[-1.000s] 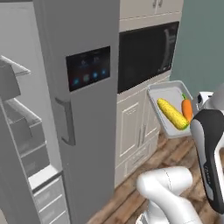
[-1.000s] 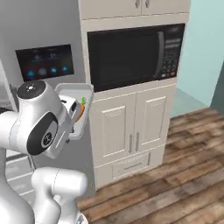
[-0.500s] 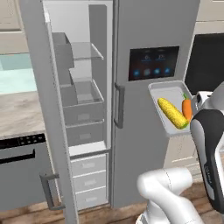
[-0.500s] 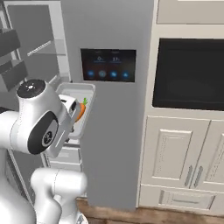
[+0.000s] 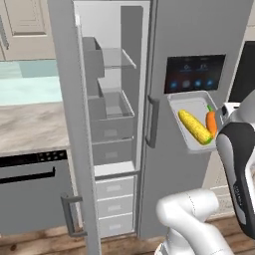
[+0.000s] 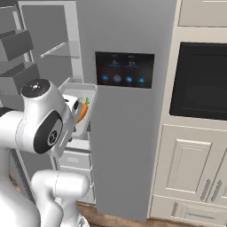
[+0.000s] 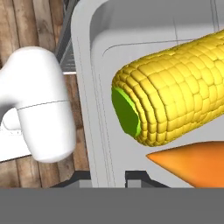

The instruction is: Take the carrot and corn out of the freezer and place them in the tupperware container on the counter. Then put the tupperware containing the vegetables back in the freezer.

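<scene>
Aloft, arm folded, end effector (image 7: 109,178) clamped on tupperware container (image 5: 185,139) rim beside open freezer (image 5: 112,129).

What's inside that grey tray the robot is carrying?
The tupperware container holds the corn and the carrot, lying side by side. The robot's arm hides the tray's right edge, so the carrot's tip is covered.

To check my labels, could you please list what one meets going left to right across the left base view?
Counter → open freezer → tupperware container → corn → carrot.
</scene>
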